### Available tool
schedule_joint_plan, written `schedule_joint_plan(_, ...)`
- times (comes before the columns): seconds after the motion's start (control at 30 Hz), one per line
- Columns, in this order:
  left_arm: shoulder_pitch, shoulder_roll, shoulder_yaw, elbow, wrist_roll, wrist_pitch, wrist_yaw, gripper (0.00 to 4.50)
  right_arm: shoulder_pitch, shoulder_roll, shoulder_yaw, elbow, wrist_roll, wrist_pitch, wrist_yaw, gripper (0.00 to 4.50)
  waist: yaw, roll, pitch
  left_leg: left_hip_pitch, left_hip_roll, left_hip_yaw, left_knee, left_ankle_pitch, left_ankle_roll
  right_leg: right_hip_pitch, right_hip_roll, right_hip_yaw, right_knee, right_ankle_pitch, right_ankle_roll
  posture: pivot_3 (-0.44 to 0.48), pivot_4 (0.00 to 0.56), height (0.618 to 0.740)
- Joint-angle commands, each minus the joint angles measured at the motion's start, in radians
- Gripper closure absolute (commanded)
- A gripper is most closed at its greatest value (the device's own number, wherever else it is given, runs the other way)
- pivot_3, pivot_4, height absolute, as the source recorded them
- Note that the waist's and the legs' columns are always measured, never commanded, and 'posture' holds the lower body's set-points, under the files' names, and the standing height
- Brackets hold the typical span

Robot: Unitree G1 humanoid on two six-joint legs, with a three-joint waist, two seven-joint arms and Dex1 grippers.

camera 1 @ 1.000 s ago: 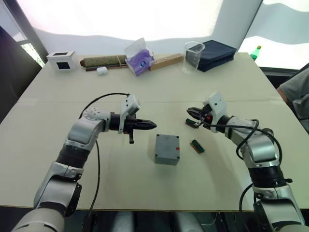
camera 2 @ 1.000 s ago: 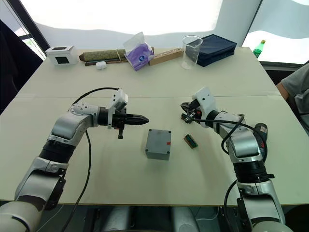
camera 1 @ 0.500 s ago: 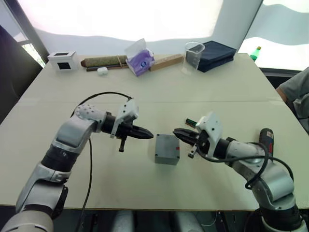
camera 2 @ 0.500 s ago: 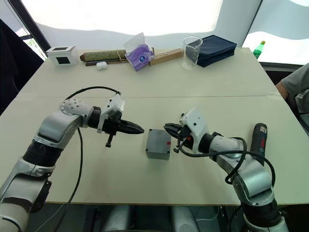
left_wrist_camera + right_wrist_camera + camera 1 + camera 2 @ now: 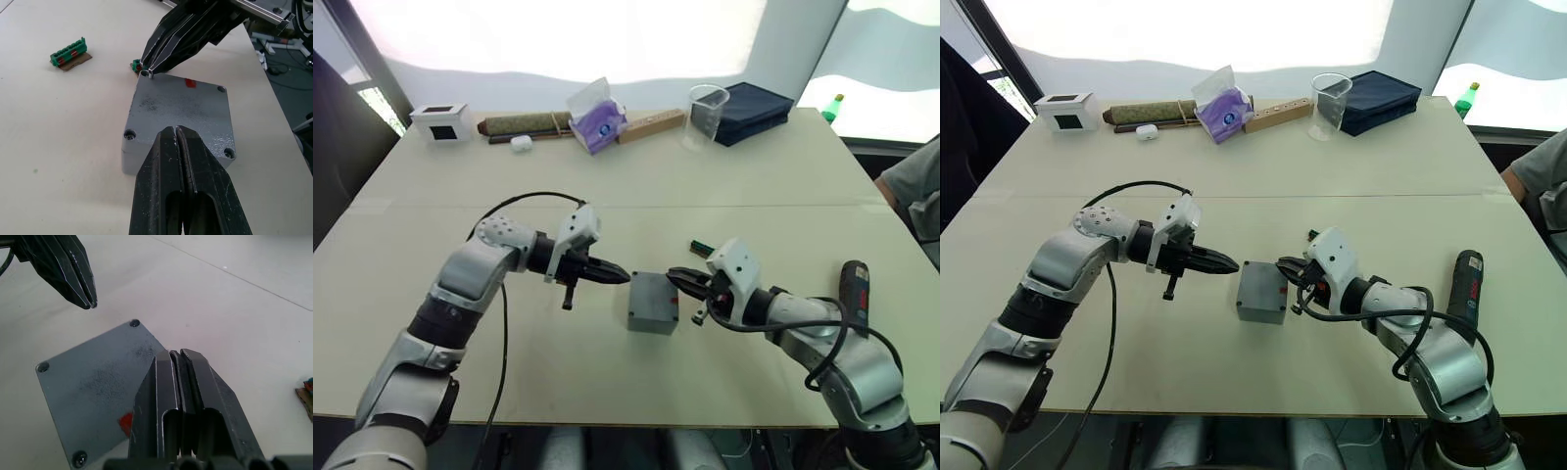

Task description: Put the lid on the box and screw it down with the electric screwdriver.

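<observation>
on the pale counter [image 5: 607,196], both grippers, left [image 5: 619,276] and right [image 5: 677,277], fingers closed and empty, have closed in on the lidded square grey metal box [image 5: 653,302]; screwdriving remains.

We hold both arms low and bent inward, tips facing each other. Our left gripper [image 5: 619,276] has its fingers pressed together, pointing right. Our right gripper [image 5: 675,277] is likewise closed with nothing between, pointing left, wrist angled down.
</observation>
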State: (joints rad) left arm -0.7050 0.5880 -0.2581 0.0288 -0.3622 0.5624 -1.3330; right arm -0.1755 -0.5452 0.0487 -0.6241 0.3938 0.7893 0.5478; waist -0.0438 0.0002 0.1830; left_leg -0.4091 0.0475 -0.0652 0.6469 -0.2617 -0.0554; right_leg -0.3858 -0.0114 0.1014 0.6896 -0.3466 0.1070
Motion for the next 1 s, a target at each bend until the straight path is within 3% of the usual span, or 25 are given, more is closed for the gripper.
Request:
schedule_joint_plan(0.03, -0.021, -0.003, 0.023, -0.006, -0.013, -0.001, 0.007, 4.5, 0.002, -0.012, -0.019, -0.001, -0.007, -0.026, -0.003, 4.45, 0.0, 0.0, 0.0, 0.0, 0.0, 0.0, 0.0, 0.0, 0.0, 0.0, 0.0, 0.0, 0.0, 0.0, 0.0, 0.0, 0.15, 0.737)
schedule_joint_plan(0.7, -0.025, -0.007, 0.021, -0.008, -0.017, 0.009, 0.027, 4.5, -0.001, -0.008, -0.001, 0.039, -0.018, -0.052, -0.005, 4.45, 0.0, 0.0, 0.0, 0.0, 0.0, 0.0, 0.0, 0.0, 0.0, 0.0, 0.0, 0.0, 0.0, 0.0, 0.0, 0.0, 0.15, 0.737)
schedule_joint_plan(0.83, -0.025, -0.012, 0.025, -0.011, -0.024, 0.017, 0.032, 4.5, 0.007, -0.024, -0.011, 0.027, -0.014, -0.041, 0.003, 3.29, 0.001, 0.0, 0.0, 0.0, 0.0, 0.0, 0.0, 0.0, 0.0, 0.0, 0.0, 0.0, 0.0, 0.0, 0.0, 0.0, 0.15, 0.737)
schedule_joint_plan(1.0, -0.03, -0.021, 0.032, -0.014, -0.04, 0.032, 0.038, 4.5, 0.007, -0.048, -0.035, 0.006, -0.002, -0.021, 0.006, 1.4, 0.0, 0.0, 0.0, 0.0, 0.0, 0.0, 0.0, 0.0, 0.0, 0.0, 0.0, 0.0, 0.0, 0.0, 0.0, 0.0, 0.15, 0.737)
